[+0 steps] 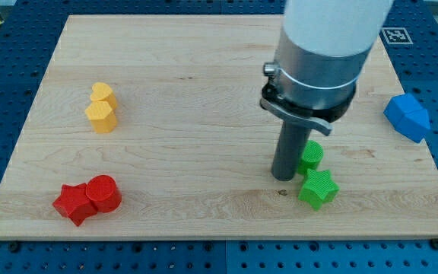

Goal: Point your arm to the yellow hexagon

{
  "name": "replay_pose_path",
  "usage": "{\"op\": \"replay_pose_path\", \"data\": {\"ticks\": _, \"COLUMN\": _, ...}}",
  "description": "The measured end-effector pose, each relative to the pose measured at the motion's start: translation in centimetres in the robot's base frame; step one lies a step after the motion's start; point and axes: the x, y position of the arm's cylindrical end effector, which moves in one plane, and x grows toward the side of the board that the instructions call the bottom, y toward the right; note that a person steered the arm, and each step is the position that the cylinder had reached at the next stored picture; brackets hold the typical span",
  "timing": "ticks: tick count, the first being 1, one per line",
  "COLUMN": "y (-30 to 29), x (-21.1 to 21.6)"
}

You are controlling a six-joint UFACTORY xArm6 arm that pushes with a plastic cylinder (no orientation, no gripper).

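The yellow hexagon [101, 116] lies at the view's left on the wooden board [204, 68], touching a yellow heart [102, 93] just above it. My tip [283, 178] rests on the board right of centre, far to the right of the yellow hexagon. It stands just left of a green round block [311, 156] and above-left of a green star [318, 189].
A red star [73, 203] and a red cylinder [104, 193] touch each other at the view's bottom left. A blue block [407, 116] sits at the board's right edge. The arm's wide body hangs over the board's upper right.
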Motion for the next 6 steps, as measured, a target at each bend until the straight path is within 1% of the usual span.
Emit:
{"op": "replay_pose_path", "data": {"ticks": 1, "y": -3.9, "x": -0.4}}
{"op": "replay_pose_path", "data": {"ticks": 2, "y": -9.3, "x": -1.4}}
{"op": "replay_pose_path", "data": {"ticks": 3, "y": -16.1, "x": -1.9}}
{"op": "replay_pose_path", "data": {"ticks": 4, "y": -22.8, "x": -3.8}}
{"op": "replay_pose_path", "data": {"ticks": 5, "y": -28.2, "x": -7.4}}
{"op": "replay_pose_path", "data": {"ticks": 6, "y": -29.1, "x": -9.7}}
